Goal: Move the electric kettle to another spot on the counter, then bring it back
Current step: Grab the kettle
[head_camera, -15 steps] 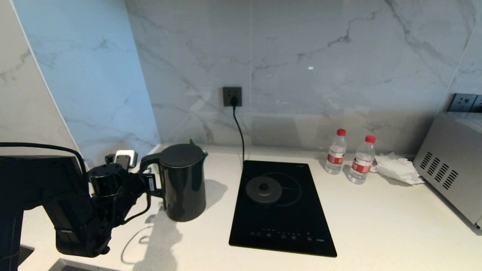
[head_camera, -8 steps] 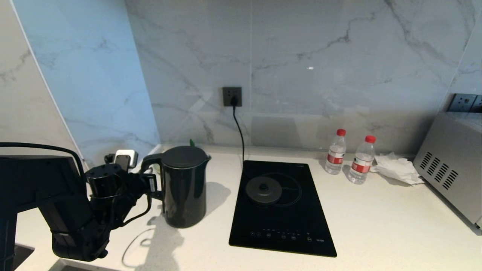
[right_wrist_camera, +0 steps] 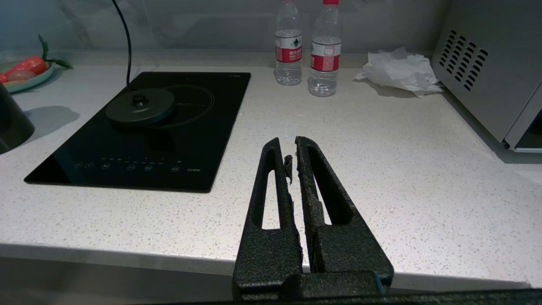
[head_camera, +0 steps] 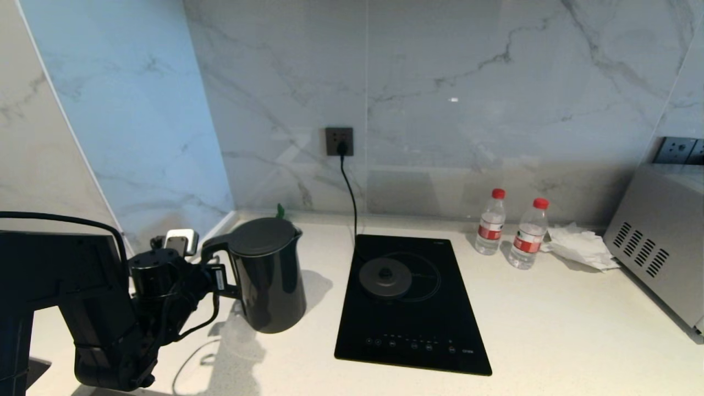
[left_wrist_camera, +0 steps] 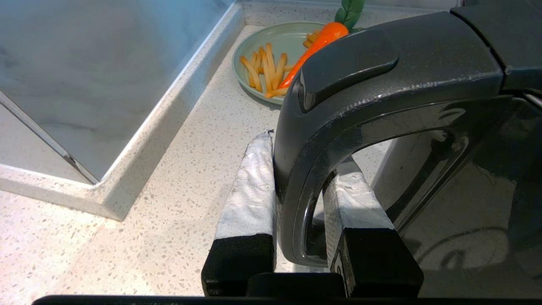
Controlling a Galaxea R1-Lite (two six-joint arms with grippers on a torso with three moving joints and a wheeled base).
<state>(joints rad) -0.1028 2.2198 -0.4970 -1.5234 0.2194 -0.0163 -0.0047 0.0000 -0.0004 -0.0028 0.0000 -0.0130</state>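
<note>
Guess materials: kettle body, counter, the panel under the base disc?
Electric kettle: glossy black shell with sharp reflections, coated metal or plastic, unclear which; its handle looks like moulded plastic, scuffed. Counter: white speckled stone, probably quartz composite. Cooktop: black glass, mirror-smooth, with printed touch controls.

Open bench (head_camera: 550, 335) lies right of my cooktop (head_camera: 410, 302); the base disc (head_camera: 385, 276) and its cord (head_camera: 347, 181) obstruct the middle, two bottles (head_camera: 489, 223) and tissue (head_camera: 580, 247) crowd the back, a plate (left_wrist_camera: 271, 51) fills the left corner.
</note>
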